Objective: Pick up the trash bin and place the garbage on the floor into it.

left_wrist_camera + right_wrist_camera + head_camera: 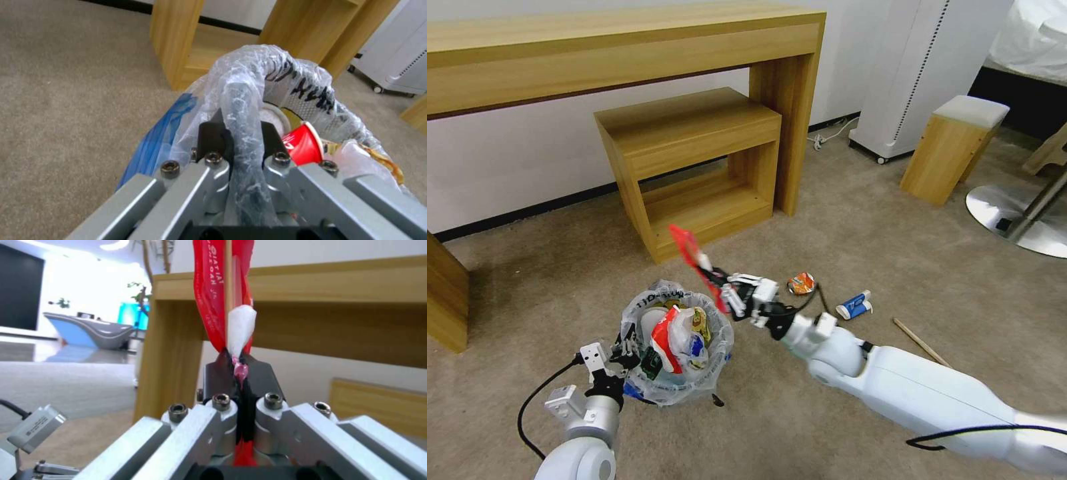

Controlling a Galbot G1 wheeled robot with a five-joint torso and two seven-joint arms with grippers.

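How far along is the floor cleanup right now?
Mostly done: the trash bin, held at its rim by the left gripper, already holds a red paper cup and wrappers. The right gripper grips a red packet. An orange wrapper, carton and stick remain.

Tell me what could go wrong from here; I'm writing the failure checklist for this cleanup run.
1. The right pincer pinches the red packet around its middle, so the long strip could flop outside the trash bin on release.
2. The left pincer holds the bin by its bagged rim alone; the bin could tilt or slip.
3. The bin looks heaped with garbage, red paper cup near the top, so more might spill onto the floor.
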